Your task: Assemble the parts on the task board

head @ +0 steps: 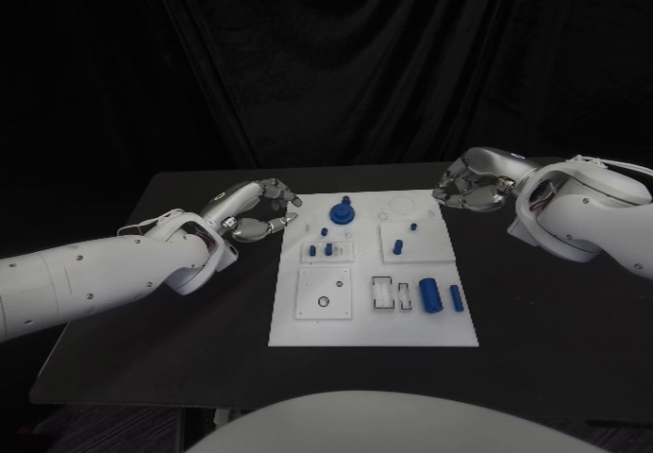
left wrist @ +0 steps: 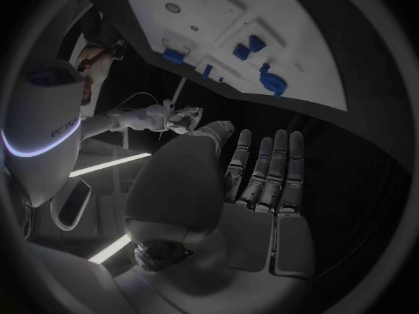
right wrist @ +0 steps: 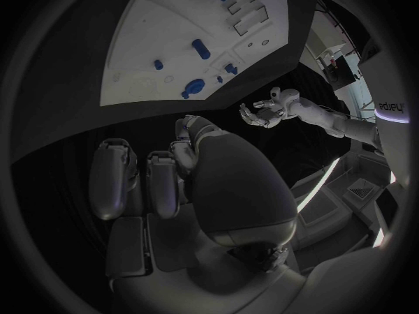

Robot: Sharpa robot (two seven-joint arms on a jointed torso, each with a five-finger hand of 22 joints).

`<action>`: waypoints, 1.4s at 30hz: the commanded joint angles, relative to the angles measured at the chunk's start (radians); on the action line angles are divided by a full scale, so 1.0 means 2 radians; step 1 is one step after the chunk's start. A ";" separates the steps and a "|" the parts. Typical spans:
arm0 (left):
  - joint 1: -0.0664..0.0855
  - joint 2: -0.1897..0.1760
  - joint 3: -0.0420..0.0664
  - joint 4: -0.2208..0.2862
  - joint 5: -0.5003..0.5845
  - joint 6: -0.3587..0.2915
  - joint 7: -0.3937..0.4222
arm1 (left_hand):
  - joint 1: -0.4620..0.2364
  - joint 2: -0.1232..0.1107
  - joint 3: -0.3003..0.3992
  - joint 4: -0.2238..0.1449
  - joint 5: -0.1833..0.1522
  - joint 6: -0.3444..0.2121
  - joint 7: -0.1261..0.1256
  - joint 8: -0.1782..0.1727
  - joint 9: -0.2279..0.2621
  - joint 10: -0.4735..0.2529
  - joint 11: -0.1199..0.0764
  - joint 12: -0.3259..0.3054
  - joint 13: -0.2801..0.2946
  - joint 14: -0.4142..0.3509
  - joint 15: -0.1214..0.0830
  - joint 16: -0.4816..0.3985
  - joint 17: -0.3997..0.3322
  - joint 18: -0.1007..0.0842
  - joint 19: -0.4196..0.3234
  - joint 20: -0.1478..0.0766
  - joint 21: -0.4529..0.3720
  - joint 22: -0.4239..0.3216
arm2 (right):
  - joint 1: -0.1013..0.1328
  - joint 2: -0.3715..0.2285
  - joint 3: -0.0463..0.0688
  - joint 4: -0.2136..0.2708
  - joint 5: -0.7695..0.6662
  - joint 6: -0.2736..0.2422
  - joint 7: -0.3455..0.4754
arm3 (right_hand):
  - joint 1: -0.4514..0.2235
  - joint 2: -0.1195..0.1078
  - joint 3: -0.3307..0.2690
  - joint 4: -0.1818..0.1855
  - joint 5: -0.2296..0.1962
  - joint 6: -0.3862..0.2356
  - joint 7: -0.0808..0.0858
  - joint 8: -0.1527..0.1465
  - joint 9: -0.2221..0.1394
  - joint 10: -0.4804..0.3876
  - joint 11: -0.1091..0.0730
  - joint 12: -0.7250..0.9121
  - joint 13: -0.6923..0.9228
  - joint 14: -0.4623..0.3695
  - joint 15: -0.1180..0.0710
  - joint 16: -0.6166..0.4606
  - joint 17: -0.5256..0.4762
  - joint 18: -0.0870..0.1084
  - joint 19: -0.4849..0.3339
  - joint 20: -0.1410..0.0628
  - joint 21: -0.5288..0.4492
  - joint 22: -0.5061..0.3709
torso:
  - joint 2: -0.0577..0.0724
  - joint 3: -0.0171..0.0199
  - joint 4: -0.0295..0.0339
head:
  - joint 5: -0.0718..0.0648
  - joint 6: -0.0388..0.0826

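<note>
Now we are seeing the task board (head: 375,326) lying between both hands, its blue parts (head: 428,294) resting on it. Our left hand (head: 259,209) is hovering just off its far left corner, fingers apart and holding nothing. Our right hand (head: 472,181) is hanging beside the far right corner, fingers loosely curled around nothing.

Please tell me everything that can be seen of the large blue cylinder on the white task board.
The large blue cylinder is a smooth, solid-looking blue piece, plastic by its look. It lies on its side on the near right part of the white task board, its length running away from the robot. A thinner blue rod lies beside it on the right, apart from it, and outlined rectangular slots are on its left. Neither hand touches it.
</note>
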 commanded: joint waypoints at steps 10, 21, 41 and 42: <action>0.000 0.004 0.000 0.023 0.276 0.069 0.158 | 0.044 0.006 -0.023 -0.013 0.071 0.023 0.004 0.002 -0.020 0.026 0.002 0.018 -0.047 -0.005 0.003 0.007 -0.037 0.007 0.022 0.005 -0.061 -0.038 | 0.002 0.003 0.000 -0.009 -0.017 -0.002 -0.004 | 0.007 -0.016 0.019 -0.003 0.001 -0.012 0.008 -0.007 0.003 -0.153 0.008 -0.150 -0.166 0.029 0.005 -0.002 0.031 0.003 -0.003 0.003 -0.008 0.090 | 0.005 -0.0225 0.0170 | -0.022 0.000; 0.000 0.011 0.000 0.021 0.412 0.177 0.221 | 0.038 0.025 -0.030 -0.001 0.134 -0.010 0.002 -0.002 -0.047 -0.034 0.005 -0.008 -0.108 -0.095 0.009 -0.055 -0.107 -0.011 -0.061 -0.004 -0.161 -0.089 | -0.010 0.003 0.000 -0.019 -0.107 0.017 -0.013 | 0.013 -0.044 0.040 -0.015 -0.026 -0.052 0.018 -0.023 0.002 -0.274 0.044 -0.337 -0.312 0.007 0.029 -0.024 -0.005 0.015 -0.033 0.026 -0.066 0.075 | 0.010 -0.0375 0.0286 | -0.037 0.000; 0.000 0.018 0.000 0.018 0.535 0.263 0.220 | -0.151 0.093 -0.110 0.017 -0.140 -0.109 0.025 -0.002 -0.139 -0.122 -0.038 -0.038 -0.185 -0.182 0.001 -0.163 -0.153 0.002 -0.072 0.001 -0.275 -0.170 | -0.032 0.014 0.000 -0.039 -0.127 0.033 -0.009 | 0.003 -0.045 0.037 -0.016 -0.053 -0.065 0.016 -0.028 -0.001 -0.268 0.055 -0.368 -0.361 0.002 0.044 -0.023 -0.011 0.016 -0.037 0.039 -0.072 0.074 | 0.011 -0.0490 0.0388 | -0.062 0.000; -0.001 0.018 0.000 0.022 0.536 0.273 0.220 | -0.148 0.101 -0.128 0.017 -0.153 -0.117 0.024 -0.003 -0.142 -0.129 -0.041 -0.048 -0.186 -0.189 -0.002 -0.174 -0.154 0.006 -0.073 0.002 -0.280 -0.175 | -0.033 0.014 0.000 -0.039 -0.128 0.035 -0.009 | 0.003 -0.046 0.037 -0.016 -0.054 -0.065 0.016 -0.029 -0.001 -0.268 0.055 -0.369 -0.362 0.002 0.044 -0.023 -0.011 0.016 -0.037 0.039 -0.072 0.074 | 0.011 -0.0489 0.0386 | -0.062 0.000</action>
